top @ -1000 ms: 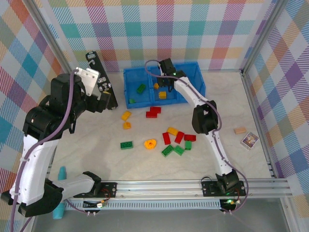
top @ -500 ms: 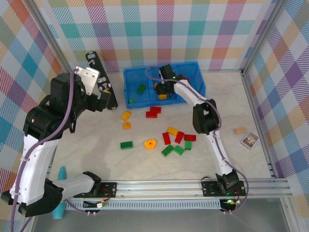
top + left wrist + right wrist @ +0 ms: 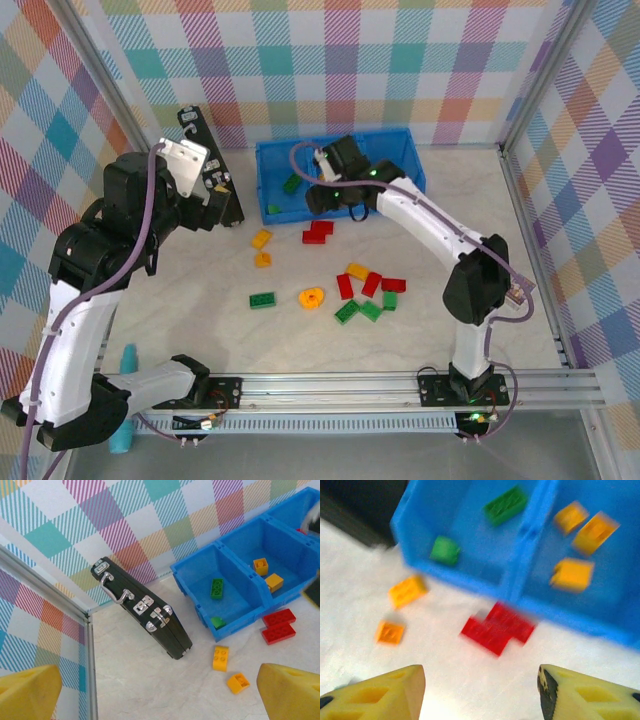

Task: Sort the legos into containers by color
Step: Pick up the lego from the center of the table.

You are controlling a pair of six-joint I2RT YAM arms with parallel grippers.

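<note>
The blue container point(image 3: 400, 152) stands at the back of the table. Its left compartment holds two green legos point(image 3: 217, 588) and its middle one three yellow legos point(image 3: 571, 573). My right gripper point(image 3: 318, 196) hovers open over the container's front wall, with nothing between its fingers point(image 3: 380, 692); two joined red legos point(image 3: 497, 626) lie on the table just ahead of it. Several red, green and yellow legos point(image 3: 370, 290) and an orange ring point(image 3: 312, 297) lie mid-table. My left gripper point(image 3: 213, 200) is raised at the left, open and empty, above two yellow legos point(image 3: 220, 658).
A black case with metal latches point(image 3: 142, 609) leans beside the container's left end. A small card box point(image 3: 520, 291) lies at the right, next to my right arm's elbow. A teal object point(image 3: 127, 360) stands by the left arm's base. Metal frame rails line the sides.
My right arm has swung from above the middle compartment toward the front left of the container, and its jaws have opened. The left arm has not moved.
</note>
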